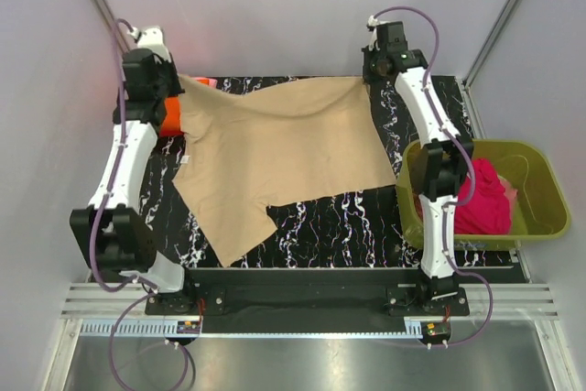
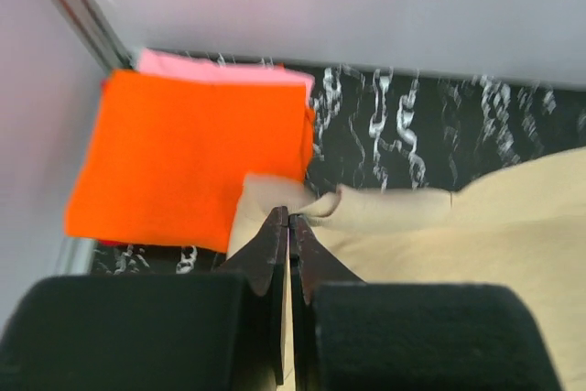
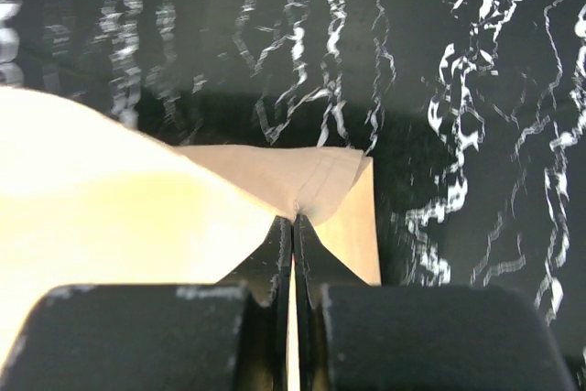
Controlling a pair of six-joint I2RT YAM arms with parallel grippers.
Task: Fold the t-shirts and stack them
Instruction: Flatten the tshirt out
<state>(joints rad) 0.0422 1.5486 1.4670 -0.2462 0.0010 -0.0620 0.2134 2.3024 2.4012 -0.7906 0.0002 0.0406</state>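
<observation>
The tan-beige t-shirt [image 1: 275,148] is stretched across the black marbled table [image 1: 348,212], its far edge lifted between both arms. My left gripper [image 2: 288,218] is shut on a bunched edge of this shirt [image 2: 476,226] at the far left [image 1: 176,89]. My right gripper [image 3: 293,219] is shut on a hemmed corner of the shirt [image 3: 92,190] at the far right [image 1: 371,75]. A folded bright orange t-shirt [image 2: 192,157] lies on a folded pale pink one [image 2: 220,69] in the far left corner. The magenta-red t-shirt [image 1: 481,199] is crumpled in the tub.
An olive-green plastic tub [image 1: 540,180] stands at the table's right edge, beside the right arm. Grey walls close in the back and both sides. The orange stack [image 1: 169,121] sits partly under the left arm.
</observation>
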